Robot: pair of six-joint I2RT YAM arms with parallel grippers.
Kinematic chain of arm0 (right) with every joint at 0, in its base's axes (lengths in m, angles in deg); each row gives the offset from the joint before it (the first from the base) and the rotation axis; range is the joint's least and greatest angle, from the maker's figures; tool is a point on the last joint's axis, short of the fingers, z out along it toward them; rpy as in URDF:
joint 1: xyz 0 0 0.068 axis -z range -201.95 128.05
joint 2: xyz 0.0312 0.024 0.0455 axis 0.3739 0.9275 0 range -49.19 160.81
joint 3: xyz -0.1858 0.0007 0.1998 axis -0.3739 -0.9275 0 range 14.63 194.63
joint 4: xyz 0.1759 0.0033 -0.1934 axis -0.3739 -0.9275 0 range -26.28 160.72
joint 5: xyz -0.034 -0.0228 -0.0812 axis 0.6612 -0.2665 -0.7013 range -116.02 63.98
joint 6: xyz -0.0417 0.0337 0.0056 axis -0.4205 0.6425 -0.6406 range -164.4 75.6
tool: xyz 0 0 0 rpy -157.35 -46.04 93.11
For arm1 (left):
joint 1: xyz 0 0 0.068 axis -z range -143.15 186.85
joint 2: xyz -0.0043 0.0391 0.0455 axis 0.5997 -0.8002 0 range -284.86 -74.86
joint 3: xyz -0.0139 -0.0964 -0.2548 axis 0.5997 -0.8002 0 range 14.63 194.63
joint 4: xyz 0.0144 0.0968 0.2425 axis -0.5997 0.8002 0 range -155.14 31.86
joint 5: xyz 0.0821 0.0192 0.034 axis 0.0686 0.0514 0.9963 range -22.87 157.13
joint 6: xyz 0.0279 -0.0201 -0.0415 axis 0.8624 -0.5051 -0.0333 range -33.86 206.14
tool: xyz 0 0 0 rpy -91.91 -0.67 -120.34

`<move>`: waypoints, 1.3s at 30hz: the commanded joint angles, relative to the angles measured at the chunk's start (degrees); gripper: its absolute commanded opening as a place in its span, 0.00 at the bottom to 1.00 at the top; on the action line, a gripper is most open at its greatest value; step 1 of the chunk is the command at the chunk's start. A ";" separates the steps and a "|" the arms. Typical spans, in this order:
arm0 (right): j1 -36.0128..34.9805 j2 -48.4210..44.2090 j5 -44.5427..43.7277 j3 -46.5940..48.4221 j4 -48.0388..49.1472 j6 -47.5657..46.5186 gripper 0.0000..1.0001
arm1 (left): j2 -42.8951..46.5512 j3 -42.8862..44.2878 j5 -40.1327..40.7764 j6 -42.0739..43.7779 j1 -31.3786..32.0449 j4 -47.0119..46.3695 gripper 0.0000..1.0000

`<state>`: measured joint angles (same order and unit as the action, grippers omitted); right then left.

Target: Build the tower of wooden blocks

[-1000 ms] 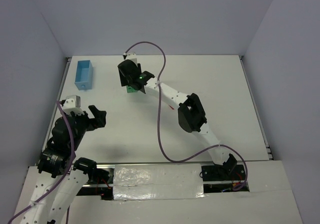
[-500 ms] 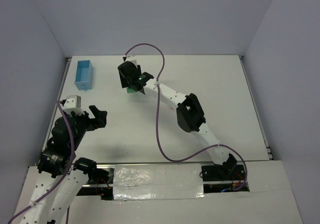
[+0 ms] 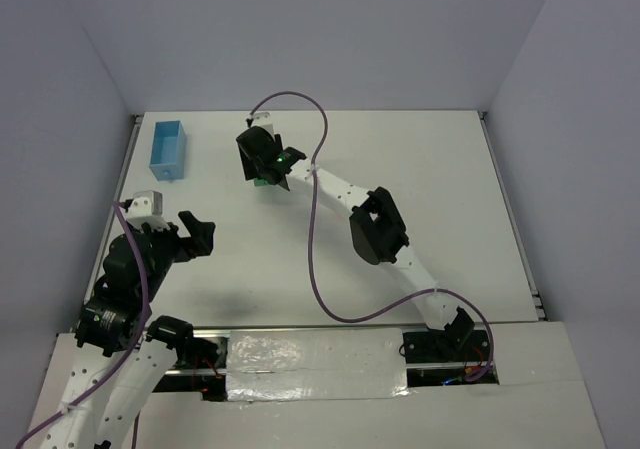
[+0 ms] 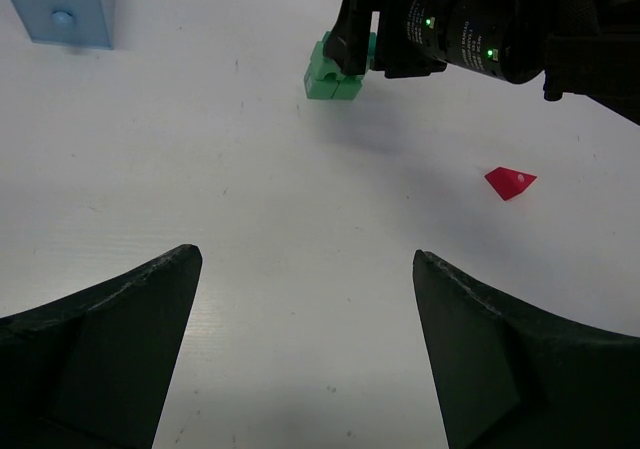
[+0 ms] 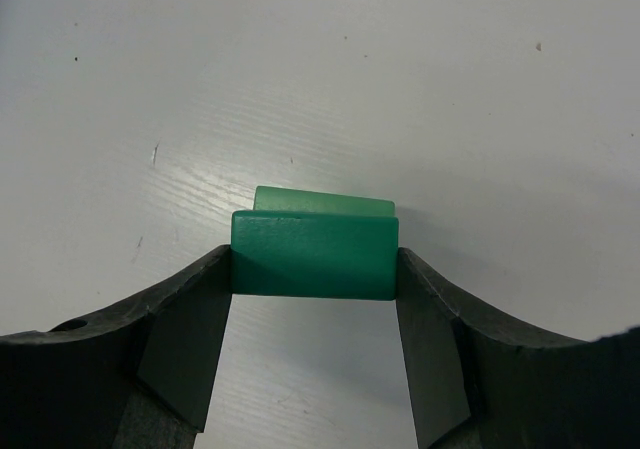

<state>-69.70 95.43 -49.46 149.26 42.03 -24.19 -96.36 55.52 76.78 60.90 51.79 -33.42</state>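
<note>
A white table (image 3: pixel 450 189), faintly grained, lay inside a pale grey booth (plain walls (image 3: pixel 330 39) on three sides). The right gripper (image 5: pixel 314 269) was clamped on one green block (image 5: pixel 314 254), its fingers pressed against the block's two side faces. A second green block (image 5: pixel 322 201) showed just past the far edge of the first; whether the two touched could not be told. The left gripper (image 4: pixel 305 349) stood spread wide, grasping nothing, well apart from them. Ahead of it and to its right lay one red roof piece (image 4: pixel 510 182), near the right gripper. Ahead of it and to its left sat one light blue box (image 4: pixel 60 9). Two green blocks could be counted, though the right gripper hid part of the green pile.
</note>
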 commanded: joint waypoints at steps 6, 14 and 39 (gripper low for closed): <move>0.46 0.84 -0.73 3.45 2.41 -0.87 0.57 | -0.04 0.25 -1.39 1.77 0.35 -2.99 1.00; 0.72 1.02 1.03 3.89 3.11 -1.22 0.62 | -0.74 0.25 -1.13 1.50 0.71 -2.81 1.00; 0.81 2.25 1.12 4.77 2.50 -0.52 0.69 | -0.30 0.51 0.90 0.71 3.69 -2.02 1.00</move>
<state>-69.15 96.98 -47.63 151.34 42.82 -24.74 -97.17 55.52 77.00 60.90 55.02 -33.42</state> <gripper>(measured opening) 0.694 0.995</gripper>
